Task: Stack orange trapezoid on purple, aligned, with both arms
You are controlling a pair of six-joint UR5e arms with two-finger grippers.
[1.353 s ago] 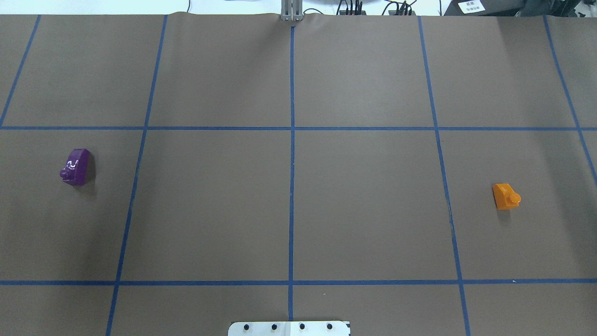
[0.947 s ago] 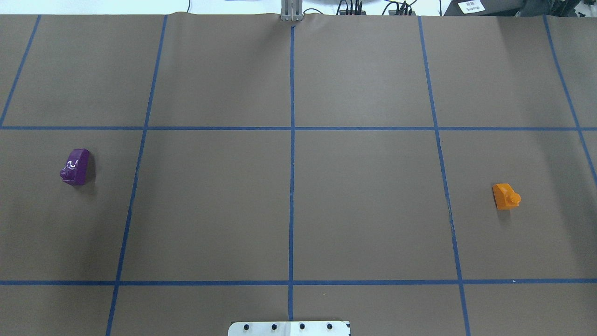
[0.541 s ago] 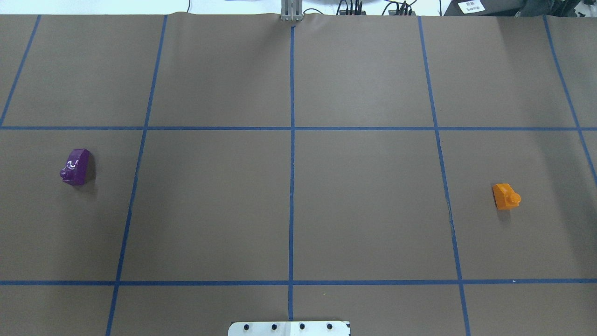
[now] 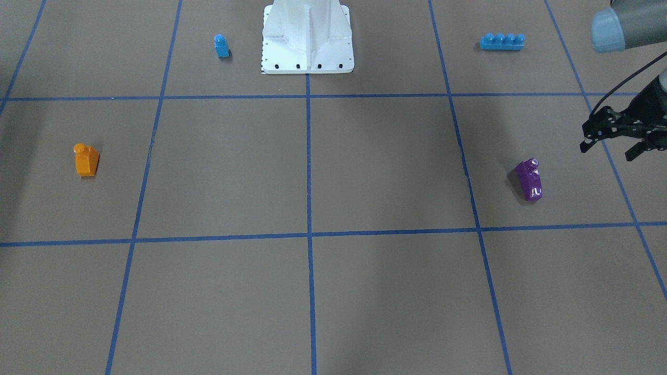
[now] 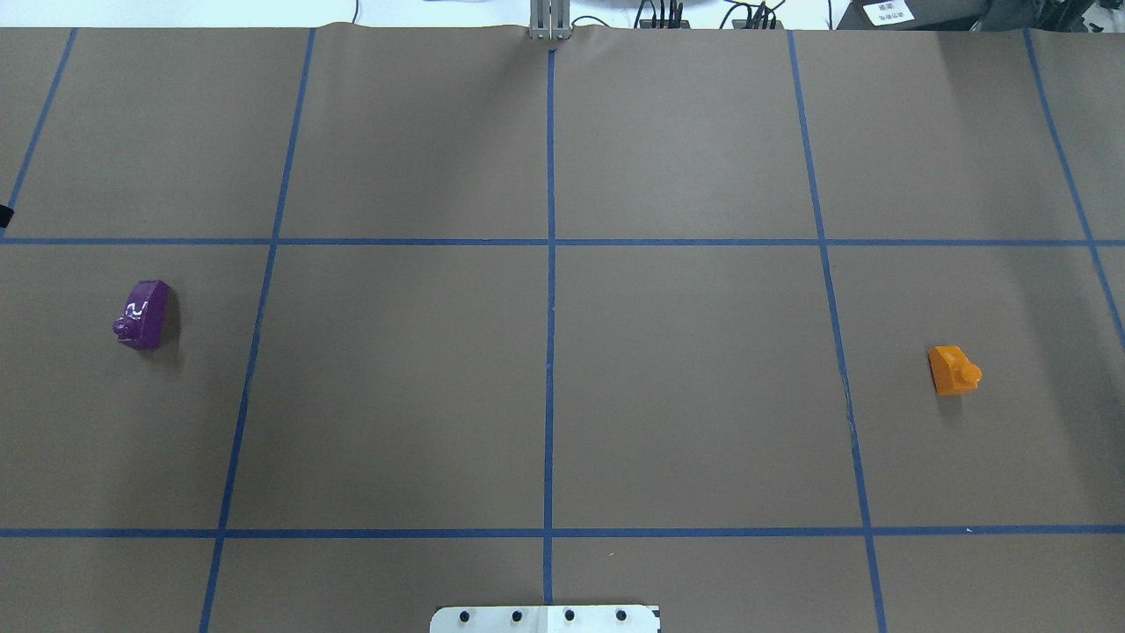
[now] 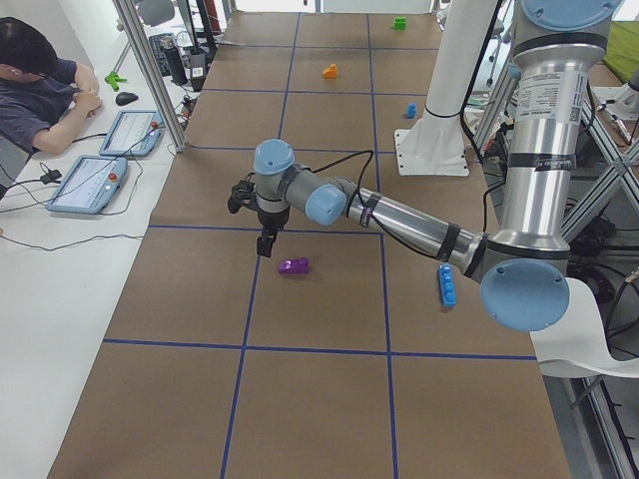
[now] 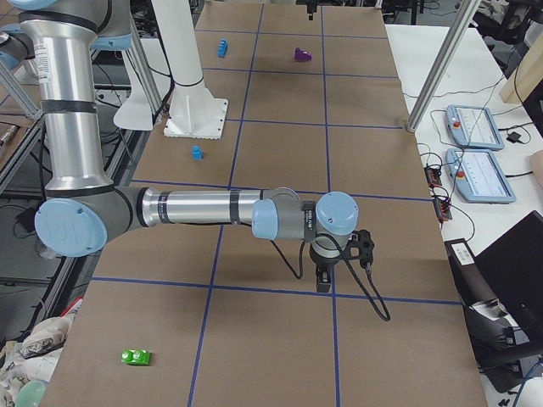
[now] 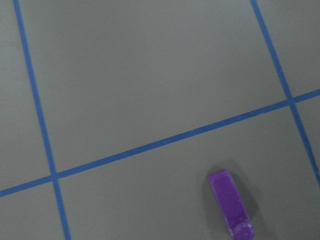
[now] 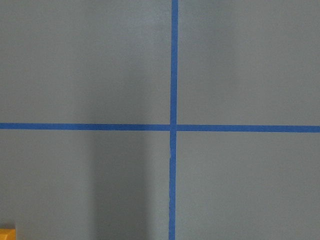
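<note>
Left pincer (image 4: 606,152) hangs over the table (image 5: 685,378) with its two fingers spread wide and nothing between them. It sits to the outer side of the purple brick (image 5: 145,314), near it but not touching. That brick lies in the left middle square of the blue tape lines (image 5: 549,352), its stud turned toward the robot's side. Closer to the robot, a long blue brick (image 4: 501,41) rests to the left of the white base (image 4: 307,47), and a small blue brick (image 4: 221,46) stands near the base's right. Across the table, the orange brick (image 5: 952,371) lies in the right middle square, stud pointing outward to the right, well apart from the purple one. The right pincer (image 7: 324,278) hangs above the table's right end. It shows only in the side view, so I cannot tell whether its fingers are spread or closed. Its wrist camera catches just a corner of the orange brick. A green brick (image 7: 136,357) lies beyond it, at the table's right end.
</note>
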